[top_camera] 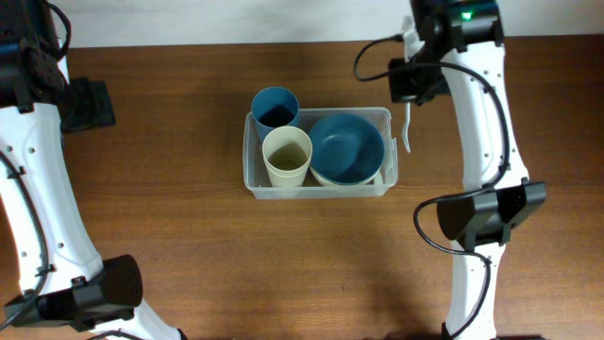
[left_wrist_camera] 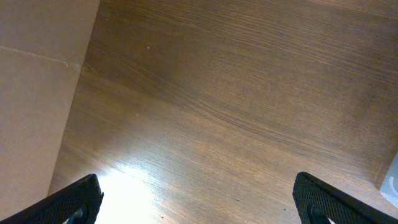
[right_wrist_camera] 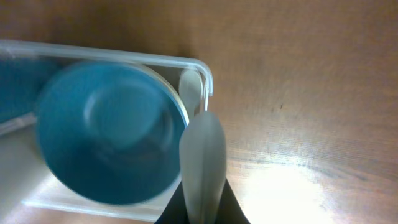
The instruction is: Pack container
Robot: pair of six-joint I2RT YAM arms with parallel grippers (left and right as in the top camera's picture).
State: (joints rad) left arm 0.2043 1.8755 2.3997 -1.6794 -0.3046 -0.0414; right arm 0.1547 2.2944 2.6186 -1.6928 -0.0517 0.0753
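One container (top_camera: 319, 192) is sitting in the middle of the table (top_camera: 189, 236), clear and rectangular. Two cups are standing in its left half: a cream cup (top_camera: 287, 157) on the near side and a blue cup (top_camera: 275, 107) just behind it in the far left corner. One blue bowl (top_camera: 346, 145) is filling the right half, and a cream rim (top_camera: 323, 178) is showing under its near edge; whether that rim belongs to a second bowl cannot be told. One pale spoon (top_camera: 407, 127) is in view, off the table.

Two arms are working. The left arm (top_camera: 38, 198) is rising from the near left edge and reaching to the far left, well apart from the container. The right arm (top_camera: 481, 142) is climbing from the near right, bending at the elbow and reaching to the far side just beside the container's right end.

The left gripper (left_wrist_camera: 199, 208) is hanging spread wide over bare wood, its two dark fingertips (left_wrist_camera: 74, 202) standing at the frame's corners with nothing between them. A corner of the container is just showing at the right edge of the left wrist view.

The right gripper (right_wrist_camera: 202, 214) is clamping the spoon (right_wrist_camera: 202, 155), fingers closed against it. The spoon is pointing away from the wrist camera, its far end lying over the container's (right_wrist_camera: 124, 59) corner beside the blue bowl (right_wrist_camera: 106, 134).
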